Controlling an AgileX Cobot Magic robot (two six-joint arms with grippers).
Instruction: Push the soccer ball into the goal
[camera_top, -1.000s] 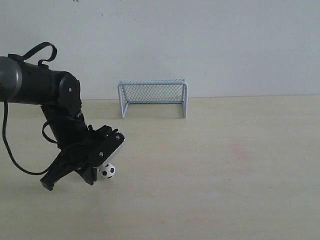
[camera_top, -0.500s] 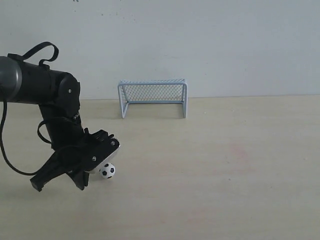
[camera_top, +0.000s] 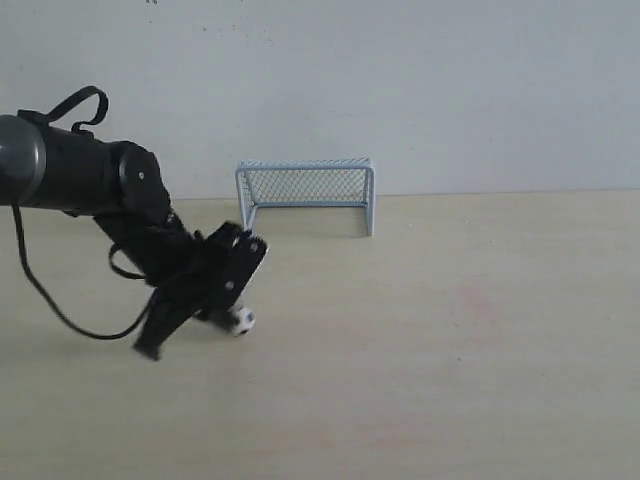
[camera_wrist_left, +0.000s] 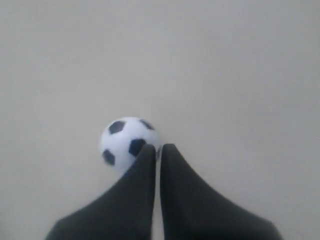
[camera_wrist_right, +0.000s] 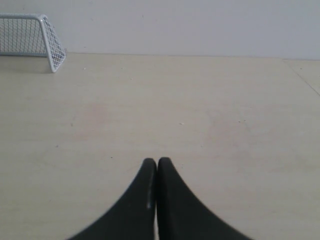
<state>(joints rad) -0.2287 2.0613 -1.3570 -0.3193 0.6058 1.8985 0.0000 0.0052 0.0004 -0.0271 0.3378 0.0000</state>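
The small black-and-white soccer ball (camera_top: 242, 322) lies on the pale table, partly hidden behind my left gripper (camera_top: 225, 316). In the left wrist view the ball (camera_wrist_left: 125, 142) sits right at the tips of my left gripper (camera_wrist_left: 157, 149), whose jaws are shut and touch the ball from behind without holding it. The goal (camera_top: 306, 194) stands at the back of the table against the wall, its mouth facing forward; its corner (camera_wrist_right: 31, 40) also shows in the right wrist view. My right gripper (camera_wrist_right: 157, 163) is shut and empty over bare table, out of the exterior view.
A white wall (camera_top: 450, 90) rises directly behind the goal. The black left arm (camera_top: 90, 185) with its looping cable reaches in from the left. A faint pink stain (camera_top: 475, 300) marks the table on the right.
My left gripper swung up and to the right, toward the goal. The ball rolled a little right and farther back with it.
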